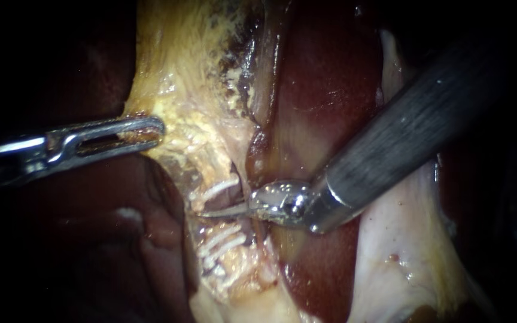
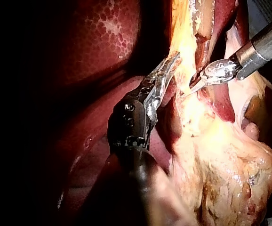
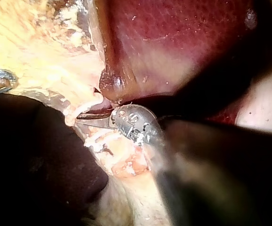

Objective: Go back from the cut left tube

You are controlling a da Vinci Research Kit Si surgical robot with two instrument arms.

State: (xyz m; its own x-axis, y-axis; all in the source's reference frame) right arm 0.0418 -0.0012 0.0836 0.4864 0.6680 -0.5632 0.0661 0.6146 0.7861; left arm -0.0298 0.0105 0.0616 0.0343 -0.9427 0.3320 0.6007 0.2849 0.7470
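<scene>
Your right pincer (image 1: 215, 211) is lying clenched and empty, its thin blades resting across the left tube (image 1: 213, 226), between two sets of clips (image 1: 218, 189). Your left pincer (image 1: 145, 130) is grasping yellow tissue (image 1: 175, 90), with the tube just beyond its tip.

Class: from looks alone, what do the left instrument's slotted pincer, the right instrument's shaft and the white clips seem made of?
Silver slotted pincer of the left instrument, gripping yellow tissue: polished metal, bright glints. Grey round shaft of the right instrument: probably brushed metal, fine streaks, dull sheen. White ribbed clips: likely plastic, matte, opaque.
</scene>
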